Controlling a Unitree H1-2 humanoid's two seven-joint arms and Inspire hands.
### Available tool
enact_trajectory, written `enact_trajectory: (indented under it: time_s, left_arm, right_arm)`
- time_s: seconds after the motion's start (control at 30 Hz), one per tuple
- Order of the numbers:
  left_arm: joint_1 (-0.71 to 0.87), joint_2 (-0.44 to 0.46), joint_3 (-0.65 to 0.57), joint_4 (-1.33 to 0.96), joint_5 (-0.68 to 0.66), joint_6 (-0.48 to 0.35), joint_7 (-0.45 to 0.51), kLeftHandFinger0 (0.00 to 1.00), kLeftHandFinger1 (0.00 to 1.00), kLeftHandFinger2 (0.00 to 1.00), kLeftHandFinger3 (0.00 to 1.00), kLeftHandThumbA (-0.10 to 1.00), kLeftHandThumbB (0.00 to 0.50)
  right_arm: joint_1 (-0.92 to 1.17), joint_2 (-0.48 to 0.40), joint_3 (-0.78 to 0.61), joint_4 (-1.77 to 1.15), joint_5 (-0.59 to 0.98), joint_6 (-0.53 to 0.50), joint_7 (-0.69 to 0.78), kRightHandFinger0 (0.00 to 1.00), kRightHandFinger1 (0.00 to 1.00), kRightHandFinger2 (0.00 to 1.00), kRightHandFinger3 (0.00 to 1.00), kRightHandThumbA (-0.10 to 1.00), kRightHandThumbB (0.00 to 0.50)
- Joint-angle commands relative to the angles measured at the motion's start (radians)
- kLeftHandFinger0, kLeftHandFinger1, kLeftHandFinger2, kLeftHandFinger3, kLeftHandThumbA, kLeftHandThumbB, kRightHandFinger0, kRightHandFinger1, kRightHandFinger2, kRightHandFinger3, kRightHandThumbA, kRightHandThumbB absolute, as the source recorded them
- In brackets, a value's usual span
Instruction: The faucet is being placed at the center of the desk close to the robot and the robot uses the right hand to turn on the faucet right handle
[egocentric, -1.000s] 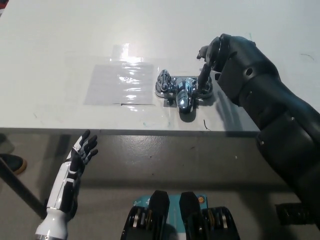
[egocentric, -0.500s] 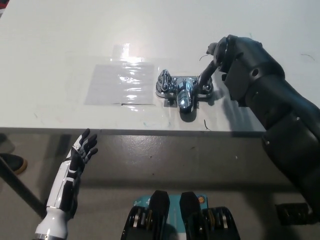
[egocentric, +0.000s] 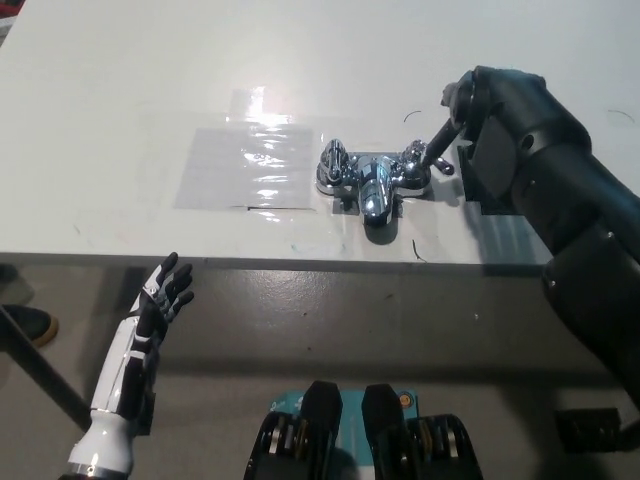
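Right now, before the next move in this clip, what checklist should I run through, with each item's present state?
1. Placement: faucet sits on the desk, central and near its front edge: ok.
2. Reach: right robot hand is at the right handle: ok.
3. Firm hold on that handle: no, the open hand only presses a finger against it.
4. Wrong target: left handle has no hand on it: ok.
5. Idle side: left robot hand rests open in front of the desk edge, apart from the faucet: ok.
6. Whether the right handle is turned on: cannot tell.
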Motion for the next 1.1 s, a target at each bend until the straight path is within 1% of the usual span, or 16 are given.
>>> enact_trajectory:
  time_s: [0.0,0.2,0.3,0.43,0.47,0.5,0.57,0.63,0.73,0.8,0.83,0.9,0.93,0.97,1.0,1.07]
  left_arm:
    - [-0.016,0.014,0.006,-0.036,-0.003,-0.024,-0.004,1.0,1.0,1.0,1.0,1.0,0.263]
    - [-0.02,0.01,0.009,-0.045,-0.001,-0.01,0.002,1.0,1.0,1.0,1.0,1.0,0.272]
    - [-0.025,0.013,0.006,-0.041,-0.007,-0.02,-0.004,1.0,1.0,1.0,1.0,1.0,0.257]
    - [-0.023,0.015,0.005,-0.047,-0.001,-0.013,-0.005,1.0,1.0,1.0,1.0,1.0,0.248]
    - [-0.023,0.015,0.006,-0.046,-0.002,-0.015,-0.004,1.0,1.0,1.0,1.0,1.0,0.245]
    - [-0.021,0.014,0.006,-0.048,0.002,-0.011,-0.002,1.0,1.0,1.0,1.0,1.0,0.245]
    - [-0.02,0.013,0.007,-0.047,0.001,-0.01,0.0,1.0,1.0,1.0,1.0,1.0,0.254]
    - [-0.02,0.012,0.008,-0.048,-0.001,-0.004,0.001,1.0,1.0,1.0,1.0,1.0,0.262]
    - [-0.022,0.013,0.008,-0.046,0.002,-0.008,0.0,1.0,1.0,1.0,1.0,1.0,0.257]
    - [-0.021,0.013,0.008,-0.045,0.002,-0.009,0.001,1.0,1.0,1.0,1.0,1.0,0.252]
    - [-0.022,0.012,0.008,-0.042,-0.005,-0.015,-0.001,1.0,1.0,1.0,1.0,1.0,0.245]
    - [-0.022,0.011,0.008,-0.041,-0.013,-0.017,-0.005,1.0,1.0,1.0,1.0,1.0,0.261]
    - [-0.021,0.011,0.007,-0.041,-0.013,-0.017,-0.005,1.0,1.0,1.0,1.0,1.0,0.262]
    - [-0.022,0.012,0.006,-0.04,-0.012,-0.019,-0.006,1.0,1.0,1.0,1.0,1.0,0.261]
    - [-0.022,0.012,0.005,-0.039,-0.013,-0.022,-0.007,1.0,1.0,1.0,1.0,1.0,0.262]
    - [-0.022,0.011,0.006,-0.042,-0.014,-0.019,-0.006,1.0,1.0,1.0,1.0,1.0,0.267]
  right_arm:
    - [-0.048,-0.056,0.03,0.009,-0.05,-0.01,0.081,1.0,1.0,1.0,1.0,1.0,0.305]
    - [-0.049,-0.053,0.034,0.006,-0.048,-0.014,0.082,1.0,1.0,1.0,1.0,1.0,0.325]
    - [-0.054,-0.054,0.029,0.004,-0.043,-0.007,0.058,1.0,1.0,1.0,1.0,1.0,0.304]
    - [-0.055,-0.052,0.035,0.003,-0.05,-0.003,0.032,1.0,1.0,1.0,1.0,1.0,0.318]
    - [-0.051,-0.051,0.026,0.0,-0.044,0.002,-0.011,1.0,1.0,1.0,1.0,1.0,0.324]
    - [-0.046,-0.052,0.014,-0.005,-0.036,0.001,-0.053,1.0,1.0,1.0,1.0,0.95,0.32]
    - [-0.033,-0.053,0.019,-0.011,-0.048,-0.016,-0.131,1.0,1.0,1.0,1.0,0.93,0.338]
    - [-0.027,-0.055,0.02,-0.014,-0.051,-0.022,-0.176,1.0,1.0,1.0,1.0,0.92,0.332]
    - [-0.026,-0.057,0.018,-0.015,-0.052,-0.021,-0.22,1.0,1.0,1.0,1.0,0.89,0.331]
    - [-0.025,-0.058,0.017,-0.015,-0.052,-0.025,-0.248,1.0,1.0,1.0,1.0,0.89,0.325]
    - [-0.025,-0.059,0.009,-0.017,-0.046,-0.022,-0.269,1.0,1.0,1.0,1.0,0.86,0.33]
    - [-0.021,-0.06,-0.024,-0.021,-0.022,-0.018,-0.352,1.0,1.0,1.0,1.0,0.8,0.347]
    - [-0.02,-0.061,-0.029,-0.021,-0.021,-0.018,-0.365,1.0,1.0,1.0,1.0,0.79,0.348]
    - [-0.017,-0.061,-0.042,-0.022,-0.012,-0.021,-0.396,1.0,1.0,1.0,1.0,0.76,0.356]
    - [-0.012,-0.06,-0.057,-0.024,-0.006,-0.024,-0.444,1.0,1.0,1.0,1.0,0.74,0.351]
    - [-0.012,-0.058,-0.054,-0.022,-0.014,-0.02,-0.452,1.0,1.0,1.0,1.0,0.76,0.344]
